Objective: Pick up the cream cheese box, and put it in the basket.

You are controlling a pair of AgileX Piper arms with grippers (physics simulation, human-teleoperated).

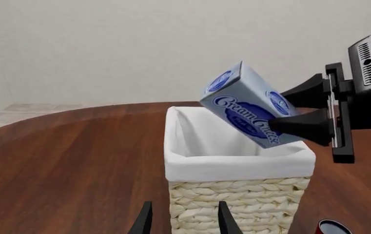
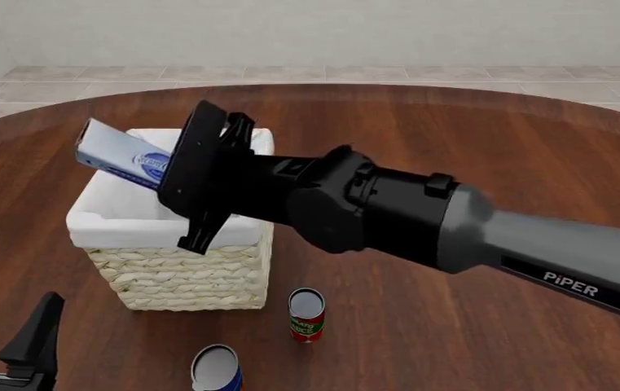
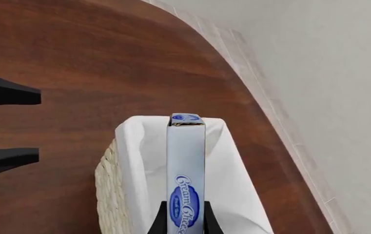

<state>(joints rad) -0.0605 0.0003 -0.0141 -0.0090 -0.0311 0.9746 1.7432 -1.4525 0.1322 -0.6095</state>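
The right end effector (image 1: pixel 302 114) is clamped on the tilted cream cheese box (image 1: pixel 250 105), holding it above the open basket (image 2: pixel 169 273) with its lower corner just past the cloth rim, while the left end effector (image 2: pixel 10 322), fingers spread and empty, waits nearby over the table (image 2: pixel 505 138).

Bright, even, diffuse light throughout, with no visible lamp and no glare. Crisp simulator renders, sharp edge to edge: no blur, no grain, no bending at the borders. Soft sheen across the wooden table (image 2: pixel 472 147), only faint contact shading under the basket (image 2: pixel 179 277) and the two cans (image 2: pixel 306 314). Gentle shading inside the white liner (image 1: pixel 218 141). Matte black on the right arm (image 2: pixel 397 216).
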